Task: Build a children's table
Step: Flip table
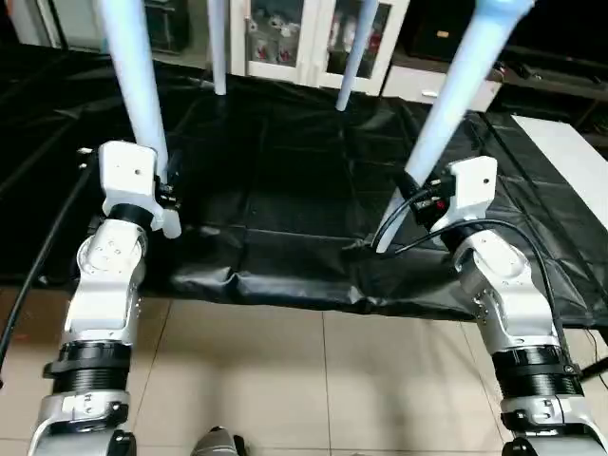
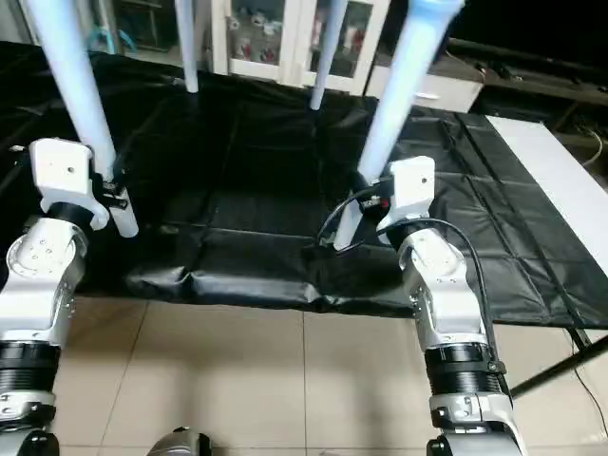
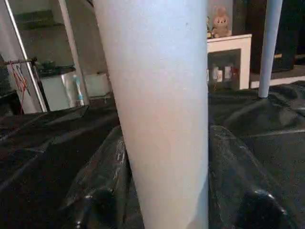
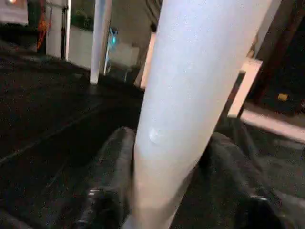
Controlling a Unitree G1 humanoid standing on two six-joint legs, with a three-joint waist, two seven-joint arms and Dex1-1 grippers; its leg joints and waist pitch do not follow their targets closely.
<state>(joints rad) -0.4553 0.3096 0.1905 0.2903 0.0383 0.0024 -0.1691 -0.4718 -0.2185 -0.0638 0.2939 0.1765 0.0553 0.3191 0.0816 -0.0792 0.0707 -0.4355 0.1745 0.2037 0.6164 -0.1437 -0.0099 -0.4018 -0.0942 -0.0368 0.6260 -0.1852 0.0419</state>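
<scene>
- The left claw (image 3: 162,210) has the near left leg (image 1: 135,85) standing between its two black fingers (image 3: 100,200). The tube sits just beside each finger, but whether they press on it I cannot tell.
- The right claw (image 4: 167,210) likewise has the near right leg (image 1: 461,104) between its fingers (image 4: 107,191). Here too, a firm grip or a loose one cannot be told.
- The near left leg rises almost upright past the left wrist and leaves the head view at the top; its lower end sits just beside the white wrist block.
- The near right leg leans, its top tipped to the right and its lower end reaching down to the left of the right wrist, close to the black cables there.
- Two more white legs stand further off: the far left leg (image 1: 218,47) and the far right leg (image 1: 353,57), both with their lower ends on the black sheet (image 1: 285,190).
- The black sheet covers the table and hangs crumpled over its near edge.
- A flat white board (image 1: 570,161) lies on the sheet at the far right.
- Beyond the table stands a white cabinet (image 1: 313,38) with glass doors.
- A tiled floor (image 1: 285,380) lies near, below the silver forearms.
</scene>
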